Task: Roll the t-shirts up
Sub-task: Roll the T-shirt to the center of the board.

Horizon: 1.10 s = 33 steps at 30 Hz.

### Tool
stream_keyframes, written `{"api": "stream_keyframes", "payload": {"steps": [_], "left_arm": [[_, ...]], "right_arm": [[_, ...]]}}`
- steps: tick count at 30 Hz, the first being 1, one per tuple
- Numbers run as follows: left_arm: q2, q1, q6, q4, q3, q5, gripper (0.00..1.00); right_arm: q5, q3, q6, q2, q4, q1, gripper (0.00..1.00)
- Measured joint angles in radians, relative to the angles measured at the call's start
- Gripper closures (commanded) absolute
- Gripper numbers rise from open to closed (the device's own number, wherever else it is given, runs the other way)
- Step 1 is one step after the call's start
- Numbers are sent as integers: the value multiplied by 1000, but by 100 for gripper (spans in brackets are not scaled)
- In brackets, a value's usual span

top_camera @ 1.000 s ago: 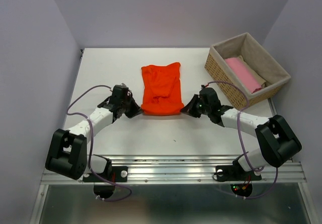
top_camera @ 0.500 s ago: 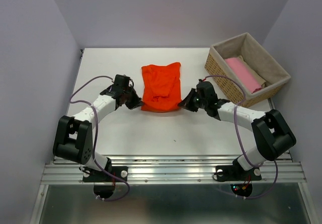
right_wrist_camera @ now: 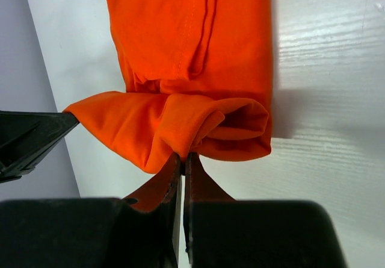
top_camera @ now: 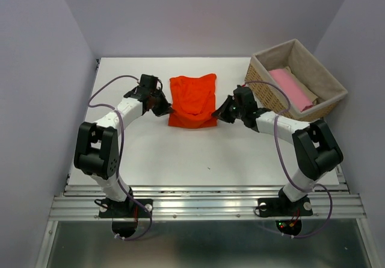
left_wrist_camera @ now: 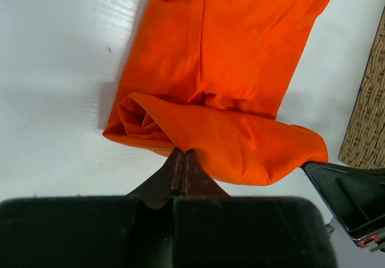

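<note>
The orange-red t-shirt [top_camera: 192,98] lies folded in a long strip on the white table [top_camera: 150,153], its near end curled over into a loose roll. My left gripper [top_camera: 166,108] is shut on the roll's left end; the left wrist view shows the t-shirt [left_wrist_camera: 234,69] pinched at my left gripper [left_wrist_camera: 184,152]. My right gripper [top_camera: 220,112] is shut on the roll's right end; the right wrist view shows the t-shirt [right_wrist_camera: 192,57] pinched at my right gripper [right_wrist_camera: 182,155]. A pink t-shirt [top_camera: 291,89] lies on a beige one [top_camera: 307,90] in the basket.
The woven wicker basket [top_camera: 264,84] with grey lining stands at the back right, close to my right arm; its corner shows in the left wrist view [left_wrist_camera: 368,117]. Purple-grey walls close in the table on three sides.
Both grippers have moved away from me with the shirt's near edge, folding it over onto the shirt. The orange strip now looks shorter, with a thicker roll at its near end.
</note>
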<state>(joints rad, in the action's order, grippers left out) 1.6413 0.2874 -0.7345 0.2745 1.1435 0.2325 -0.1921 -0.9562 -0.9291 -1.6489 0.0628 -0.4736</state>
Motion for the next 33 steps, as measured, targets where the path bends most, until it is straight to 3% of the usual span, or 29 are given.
{"api": "stream_keyframes", "payload": {"steps": [7,11,13,17,20,23,27,33], "left_arm": [[130,-14,30,-3,85,4,100],[194,-20,43,-2,114,5,100],[211,-21,46,-2,121,8,91],[230,-21,54,1,149,14,65],[228,-21,61,7,163,-2,61],[208,-21,67,16,166,-35,62],[113,-6,79,40,164,-127,82],[3,88,99,32,158,-172,98]], "right_arm": [[-19,-83,6,-96,-3,27,98],[-28,-121,7,-156,-3,48,90],[-30,-133,8,-180,-3,58,77],[-34,-138,13,-196,-6,68,67],[-24,-140,36,-186,-16,69,59],[-8,-141,73,-156,-46,69,59],[18,-142,127,-92,-87,63,69],[60,-216,220,-81,-163,2,77]]}}
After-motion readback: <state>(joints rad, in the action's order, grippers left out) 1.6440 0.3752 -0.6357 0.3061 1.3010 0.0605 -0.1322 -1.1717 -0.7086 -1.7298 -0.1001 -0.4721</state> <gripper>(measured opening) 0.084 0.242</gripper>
